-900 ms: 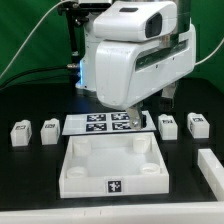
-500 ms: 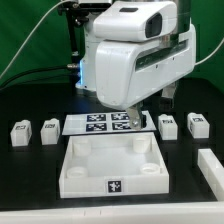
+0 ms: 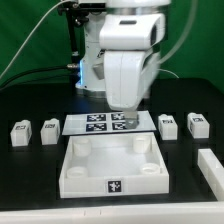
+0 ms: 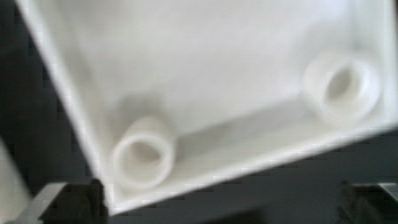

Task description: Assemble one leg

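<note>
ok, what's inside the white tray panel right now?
The tray panel holds only its own round corner sockets, empty; no leg inside. All four legs stand outside it on the table. Its near wall hides the floor strip just behind it.

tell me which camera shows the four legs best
The exterior view: all four legs show whole, two at its left and two at its right, tags facing the camera. The wrist view shows no leg, only the inside of the white panel with two round sockets.

Robotics lab: marker board (image 3: 90, 124), black table (image 3: 30, 175)
</note>
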Robot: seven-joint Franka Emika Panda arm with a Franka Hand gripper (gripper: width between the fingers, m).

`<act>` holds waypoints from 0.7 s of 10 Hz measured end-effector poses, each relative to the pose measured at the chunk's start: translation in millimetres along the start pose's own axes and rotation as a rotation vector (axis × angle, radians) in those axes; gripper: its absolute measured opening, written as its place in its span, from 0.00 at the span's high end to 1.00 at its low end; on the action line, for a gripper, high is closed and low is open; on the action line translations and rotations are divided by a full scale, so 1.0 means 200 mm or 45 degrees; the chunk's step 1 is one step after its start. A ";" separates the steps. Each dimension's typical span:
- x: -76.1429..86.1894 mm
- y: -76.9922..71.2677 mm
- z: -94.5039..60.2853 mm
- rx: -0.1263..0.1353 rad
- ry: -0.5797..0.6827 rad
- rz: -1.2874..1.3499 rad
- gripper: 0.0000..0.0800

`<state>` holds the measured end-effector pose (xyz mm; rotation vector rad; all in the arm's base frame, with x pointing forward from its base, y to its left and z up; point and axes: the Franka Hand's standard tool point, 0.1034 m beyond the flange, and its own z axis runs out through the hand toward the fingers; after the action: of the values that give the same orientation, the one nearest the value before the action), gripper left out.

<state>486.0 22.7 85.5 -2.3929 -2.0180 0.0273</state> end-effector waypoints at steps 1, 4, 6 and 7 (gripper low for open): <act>-0.08 -0.06 0.05 -0.009 0.007 -0.155 0.19; -0.18 -0.19 0.28 0.010 0.035 -0.318 0.19; -0.18 -0.24 0.37 0.033 0.043 -0.292 0.19; -0.20 -0.24 0.39 0.042 0.044 -0.280 0.19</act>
<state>429.9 -8.9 8.4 -2.1234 -2.2326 0.0169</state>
